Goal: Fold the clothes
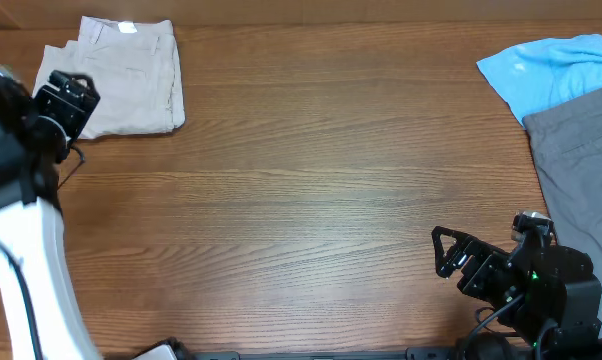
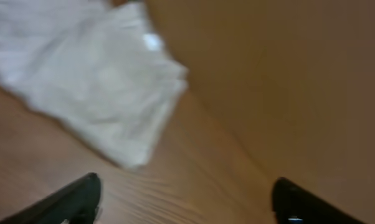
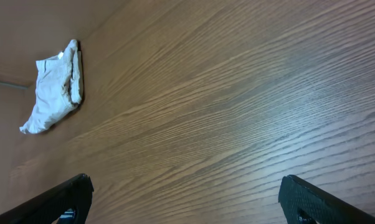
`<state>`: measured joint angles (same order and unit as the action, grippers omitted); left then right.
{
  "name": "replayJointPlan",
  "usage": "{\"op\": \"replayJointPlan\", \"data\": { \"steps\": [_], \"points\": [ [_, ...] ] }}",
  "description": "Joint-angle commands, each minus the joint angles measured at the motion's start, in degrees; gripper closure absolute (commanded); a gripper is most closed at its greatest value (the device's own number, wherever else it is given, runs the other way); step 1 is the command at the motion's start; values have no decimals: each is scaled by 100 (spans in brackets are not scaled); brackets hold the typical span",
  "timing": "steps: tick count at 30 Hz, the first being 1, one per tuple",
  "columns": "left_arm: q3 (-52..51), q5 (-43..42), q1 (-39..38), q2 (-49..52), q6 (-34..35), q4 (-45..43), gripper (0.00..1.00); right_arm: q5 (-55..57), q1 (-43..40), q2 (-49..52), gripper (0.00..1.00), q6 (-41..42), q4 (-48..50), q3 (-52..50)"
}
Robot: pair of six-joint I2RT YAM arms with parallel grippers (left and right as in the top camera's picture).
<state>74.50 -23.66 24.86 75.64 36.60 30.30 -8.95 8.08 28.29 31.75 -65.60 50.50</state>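
The beige shorts (image 1: 121,78) lie folded into a compact rectangle at the far left corner of the table, with a small white tag at the top. They show blurred in the left wrist view (image 2: 94,74) and small in the right wrist view (image 3: 53,87). My left gripper (image 1: 66,100) hovers at the shorts' left edge; in its wrist view the fingers (image 2: 184,199) are wide apart and empty, over bare wood. My right gripper (image 1: 446,255) is open and empty at the front right, its fingers (image 3: 184,199) spread over bare wood.
A light blue shirt (image 1: 551,70) and grey trousers (image 1: 581,170) lie at the right edge of the table. The wooden table top (image 1: 321,170) spans the middle. My left arm's white link (image 1: 26,270) runs along the left edge.
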Motion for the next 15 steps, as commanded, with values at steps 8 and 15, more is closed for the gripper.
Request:
{"op": "replayJointPlan", "data": {
  "steps": [8, 15],
  "points": [
    [-9, -2728, -199, -1532, -1467, 1169, 0, 37, 22, 0, 0, 22, 39, 83],
    [-11, -2669, -802, -1871, -2879, 2914, 0, 37, 22, 0, 0, 22, 39, 83]
  ]
}}
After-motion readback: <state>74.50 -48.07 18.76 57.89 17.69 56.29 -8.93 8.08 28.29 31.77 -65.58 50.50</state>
